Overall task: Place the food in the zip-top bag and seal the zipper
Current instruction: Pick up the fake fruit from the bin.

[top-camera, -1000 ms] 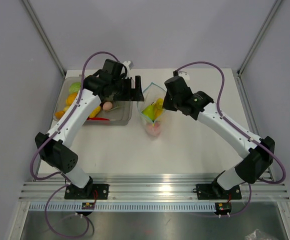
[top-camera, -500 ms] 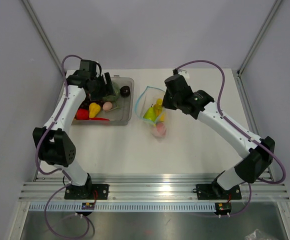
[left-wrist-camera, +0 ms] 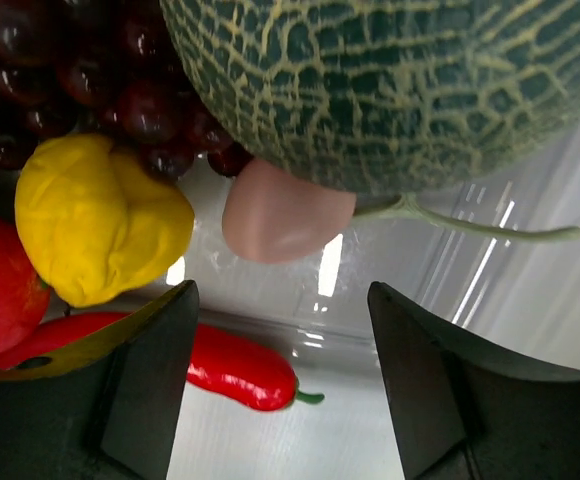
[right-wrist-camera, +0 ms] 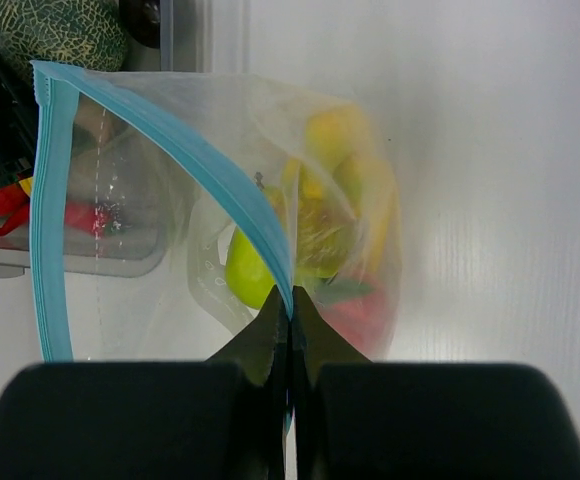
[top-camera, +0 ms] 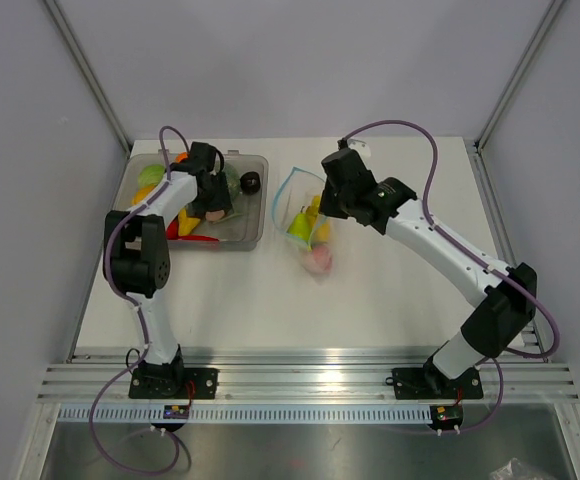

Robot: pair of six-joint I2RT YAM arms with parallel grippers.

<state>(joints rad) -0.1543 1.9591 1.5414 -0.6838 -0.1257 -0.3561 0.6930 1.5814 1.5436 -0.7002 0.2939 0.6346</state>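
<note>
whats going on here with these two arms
The right gripper is pinched shut on the blue-teal zipper strip of the crinkly clear plastic zip-top bag, holding its mouth open; yellow, green and pink toy food sits inside. The left gripper, open, hovers over a pink peach in the rigid clear tray.

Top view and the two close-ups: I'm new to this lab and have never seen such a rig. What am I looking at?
Two robot arms are bolted at the near edge of a white table. The wide picture comes from a fixed camera above; each close-up comes from a camera on one wrist. The left gripper is open, hanging over a clear tray of toy food: a netted melon, a pink peach, a red chilli. The right gripper is shut on the blue-teal zipper of a zip-top bag, holding its mouth open; yellow, green and red pieces lie inside.
</note>
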